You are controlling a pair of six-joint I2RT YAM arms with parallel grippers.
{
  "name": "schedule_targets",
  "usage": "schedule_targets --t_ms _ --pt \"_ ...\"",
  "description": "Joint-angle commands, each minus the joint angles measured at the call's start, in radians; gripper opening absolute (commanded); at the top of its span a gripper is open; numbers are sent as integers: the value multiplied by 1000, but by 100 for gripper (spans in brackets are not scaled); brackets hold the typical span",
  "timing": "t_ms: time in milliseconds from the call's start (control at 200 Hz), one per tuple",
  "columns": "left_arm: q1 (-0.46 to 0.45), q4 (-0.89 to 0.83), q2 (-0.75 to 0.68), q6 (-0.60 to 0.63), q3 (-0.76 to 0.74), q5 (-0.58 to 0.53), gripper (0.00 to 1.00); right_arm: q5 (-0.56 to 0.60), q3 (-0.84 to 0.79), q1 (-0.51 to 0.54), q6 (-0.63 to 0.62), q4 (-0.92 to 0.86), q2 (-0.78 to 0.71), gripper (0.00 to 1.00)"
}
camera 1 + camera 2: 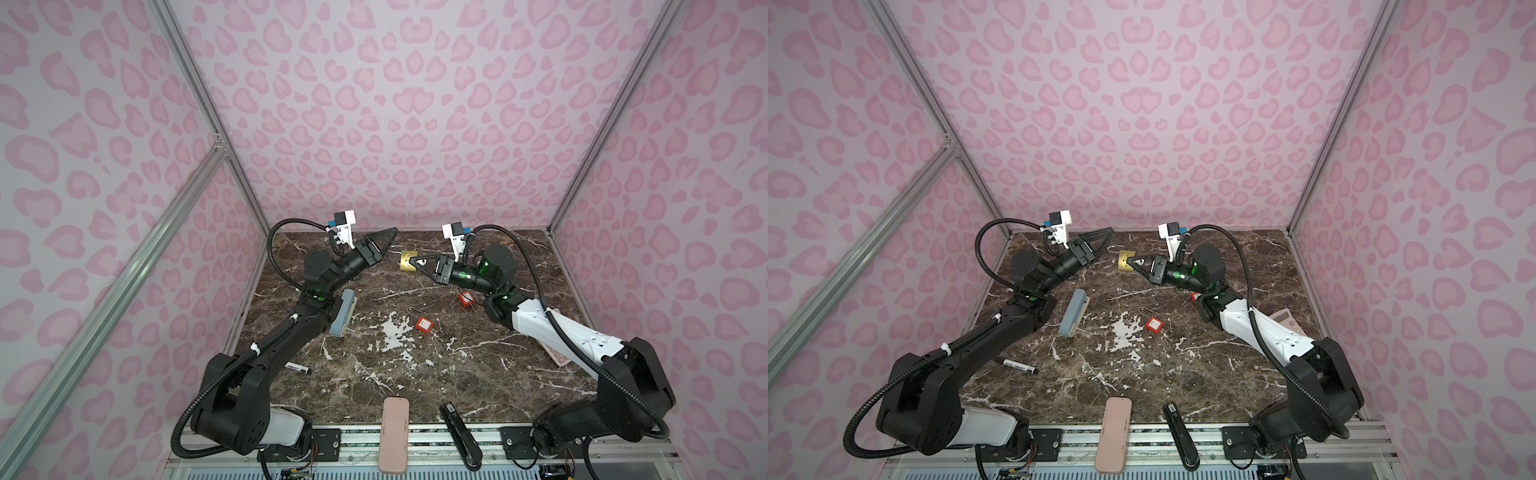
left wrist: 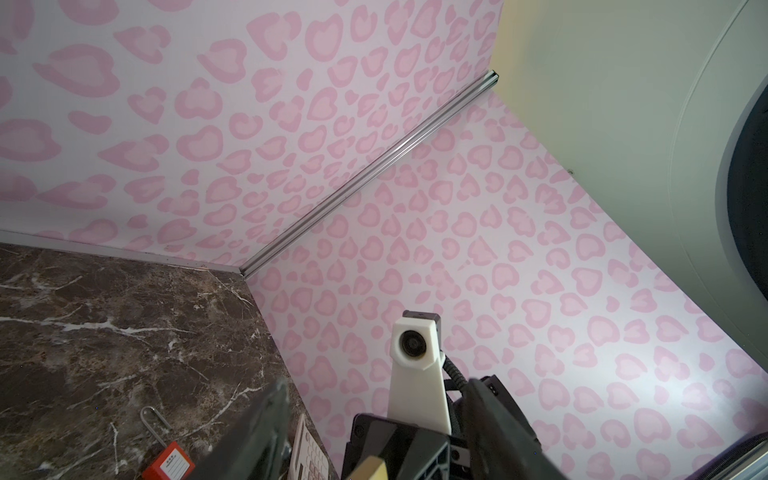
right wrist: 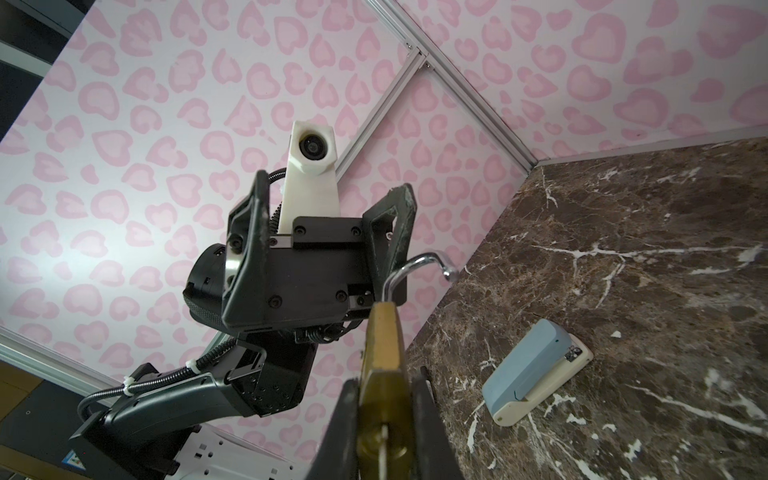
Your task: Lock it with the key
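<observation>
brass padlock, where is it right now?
In both top views the brass padlock is near the back middle of the table, clamped in the right gripper, just right of the open left gripper.

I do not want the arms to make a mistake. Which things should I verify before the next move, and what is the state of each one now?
1. Padlock held firmly: ok, the right gripper is shut on its body.
2. Shackle pushed closed: not ok, it stands swung open.
3. Left gripper free to work: ok, it is open and holds nothing.
4. Left gripper lined up with the shackle: cannot tell; it is close beside it in both top views.
5. Key in the keyhole: cannot tell; only a thin metal piece shows there.
</observation>
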Motion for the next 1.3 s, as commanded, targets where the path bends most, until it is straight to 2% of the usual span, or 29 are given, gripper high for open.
schedule_targets --t_ms 0,390,645,760,850,935,1045,1065,1295 --pt "-2 57 4 -9 4 27 68 -20 11 -3 35 136 13 0" --pt "-11 52 2 -2 -10 23 66 -27 26 -21 104 213 23 0" --pt "-12 55 13 -4 -2 20 66 -49 50 -20 98 189 16 0" --pt "-17 61 22 -9 4 25 62 -36 54 -26 77 166 10 0" --pt "-20 64 23 -11 3 22 56 -36 60 -31 81 170 18 0" --pt "-23 66 21 -9 -3 13 44 -37 64 -37 92 182 28 0" --pt "-26 67 16 -7 -5 5 37 -36 60 -42 98 188 30 0" --pt "-26 67 17 -6 -5 4 32 -37 60 -42 98 188 28 0" --pt "-30 76 41 -22 5 8 12 -21 40 -51 101 187 20 0"
